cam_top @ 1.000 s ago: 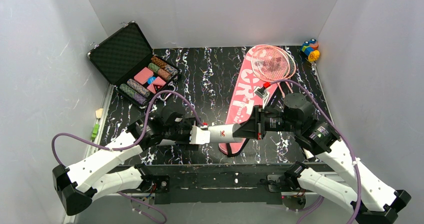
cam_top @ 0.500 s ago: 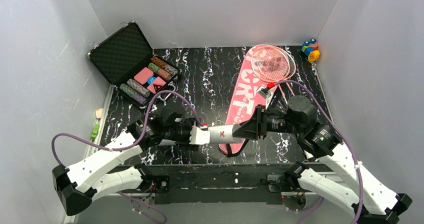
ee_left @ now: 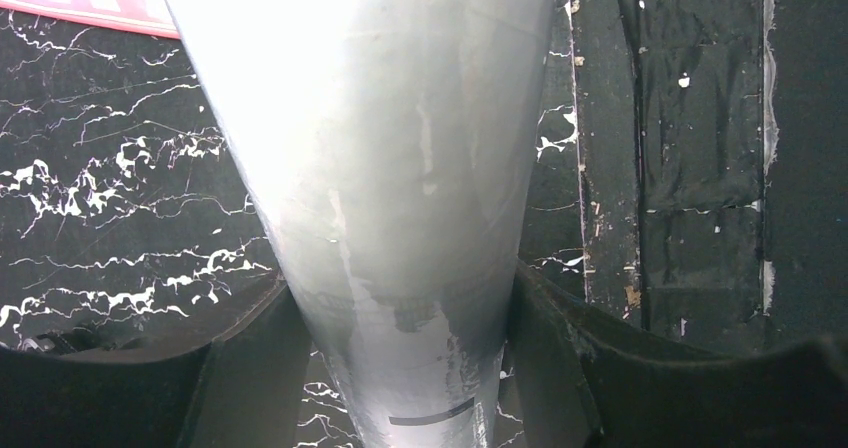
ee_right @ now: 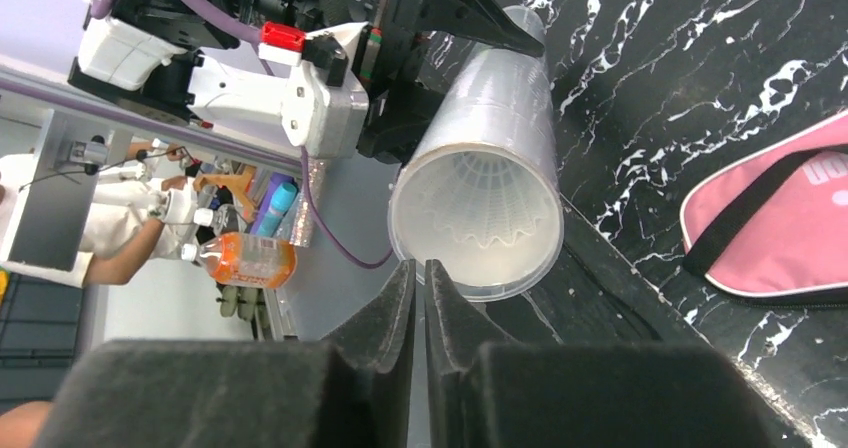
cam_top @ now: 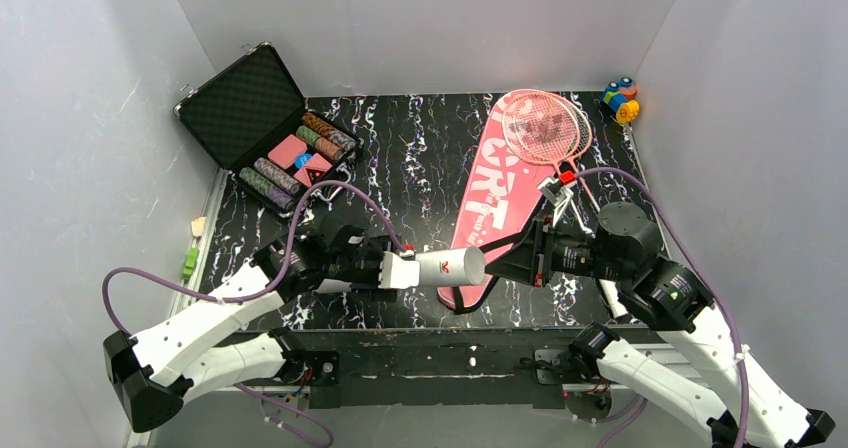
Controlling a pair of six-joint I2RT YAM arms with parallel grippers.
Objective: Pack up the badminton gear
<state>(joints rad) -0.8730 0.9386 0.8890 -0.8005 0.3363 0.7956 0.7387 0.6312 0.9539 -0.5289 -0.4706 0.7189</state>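
My left gripper (cam_top: 402,269) is shut on the long white tube (cam_top: 448,266) and holds it level above the table's front, its open end to the right. In the left wrist view the tube (ee_left: 400,168) fills the space between my fingers (ee_left: 250,368). In the right wrist view a white feather shuttlecock (ee_right: 480,203) sits inside the tube's open mouth (ee_right: 540,253). My right gripper (cam_top: 492,262) is shut and empty, just right of that mouth (ee_right: 420,268). Two pink-framed rackets (cam_top: 545,128) lie on the pink "SPORT" cover (cam_top: 497,193).
An open black case of poker chips (cam_top: 270,133) stands at the back left. A small multicoloured toy (cam_top: 620,99) sits in the back right corner. The cover's black strap (ee_right: 745,223) lies near the front edge under the tube. White walls close in three sides.
My right gripper has pulled back to the right, away from the tube's open end, with its jaws shut. The left arm and the tube have stayed still.
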